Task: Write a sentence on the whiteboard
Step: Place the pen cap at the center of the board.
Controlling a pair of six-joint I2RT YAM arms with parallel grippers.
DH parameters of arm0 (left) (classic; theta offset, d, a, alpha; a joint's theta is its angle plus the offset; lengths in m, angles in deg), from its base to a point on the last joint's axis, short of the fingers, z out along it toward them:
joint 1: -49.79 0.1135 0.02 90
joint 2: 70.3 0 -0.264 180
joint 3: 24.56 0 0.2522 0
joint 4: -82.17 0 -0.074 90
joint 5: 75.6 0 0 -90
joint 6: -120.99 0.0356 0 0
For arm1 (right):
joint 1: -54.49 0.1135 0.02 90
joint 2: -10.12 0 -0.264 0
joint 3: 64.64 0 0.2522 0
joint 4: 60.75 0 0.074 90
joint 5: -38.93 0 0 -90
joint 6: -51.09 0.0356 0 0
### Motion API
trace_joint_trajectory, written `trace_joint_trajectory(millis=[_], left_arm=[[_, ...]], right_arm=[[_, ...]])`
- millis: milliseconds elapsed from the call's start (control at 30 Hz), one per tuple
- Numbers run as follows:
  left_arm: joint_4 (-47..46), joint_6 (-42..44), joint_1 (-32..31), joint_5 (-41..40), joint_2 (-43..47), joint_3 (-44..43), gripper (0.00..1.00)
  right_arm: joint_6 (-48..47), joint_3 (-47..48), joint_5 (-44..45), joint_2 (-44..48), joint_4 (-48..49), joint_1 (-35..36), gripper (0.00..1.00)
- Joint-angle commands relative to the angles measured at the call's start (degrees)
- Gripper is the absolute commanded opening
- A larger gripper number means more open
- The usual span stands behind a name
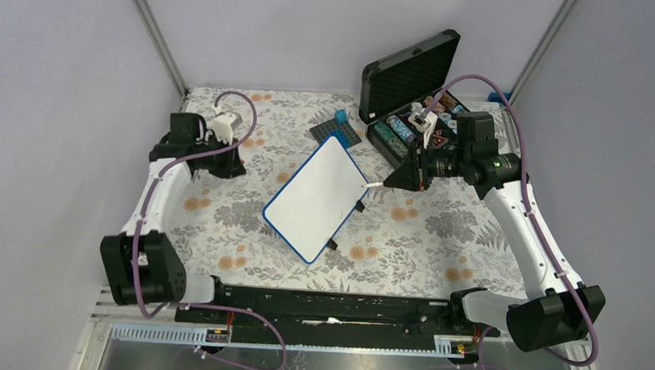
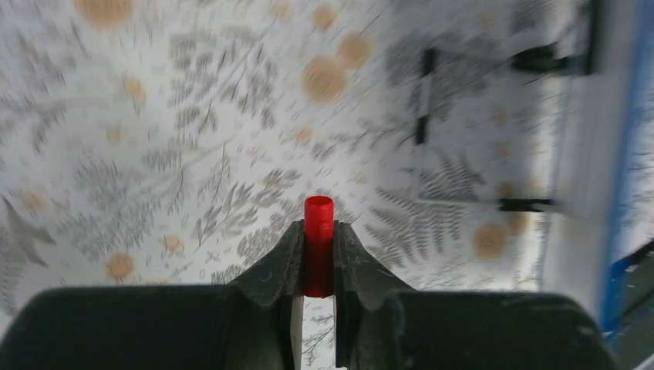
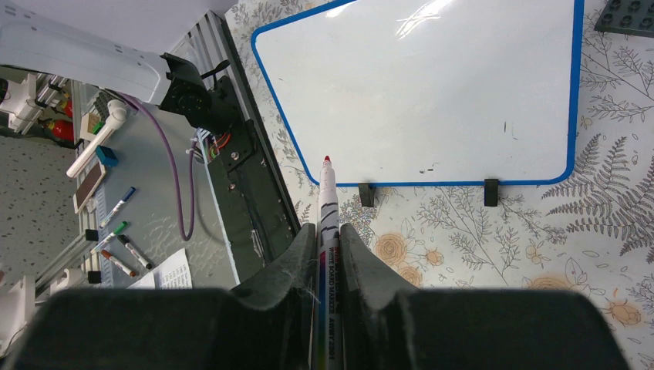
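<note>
Right tool (image 3: 328,231) pinches marker (image 3: 326,193) near whiteboard (image 3: 432,85); left tool (image 2: 319,228) pinches cap (image 2: 318,208).

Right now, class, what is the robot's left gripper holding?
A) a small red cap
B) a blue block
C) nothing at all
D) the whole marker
A: in the left wrist view the left gripper pinches a small red cap between its fingers. The marker itself, its red tip bare, sits in the right gripper just off the edge of the blank whiteboard.
</note>
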Motion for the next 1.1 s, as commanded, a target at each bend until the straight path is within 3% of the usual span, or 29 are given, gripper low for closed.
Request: trace_joint_trajectory(millis=[0,367,600,733,867,1067], left_arm=[[-9.55,0.91,0.8,-11.47,-4.86,6.17,0.0],[-19.44,1.12,2.51,-21.33,-17.66,8.86,0.06],[-20.06,1.07,2.83,-20.39,-22.79,8.17,0.11],[-19.61,1.24,3.06,-20.29,-24.4,7.64,0.23],[-19.25,1.2,3.22,-20.5,-25.09,7.7,0.28],[-18.67,1.51,3.24,-20.8,-25.2,8.22,0.3]], right_arm=[[1.31,-0.87,-0.99,0.24,3.88,-0.18,0.0],[0.59,-2.52,-0.68,1.21,3.22,-0.15,0.0],[0.16,-2.07,-0.99,0.69,2.73,-0.17,0.0],[-0.1,-2.28,-0.9,0.92,2.65,-0.17,0.0],[-0.78,-2.2,-0.77,0.97,2.16,-0.14,0.0],[-1.1,-2.02,-0.79,0.7,1.92,-0.17,0.0]])
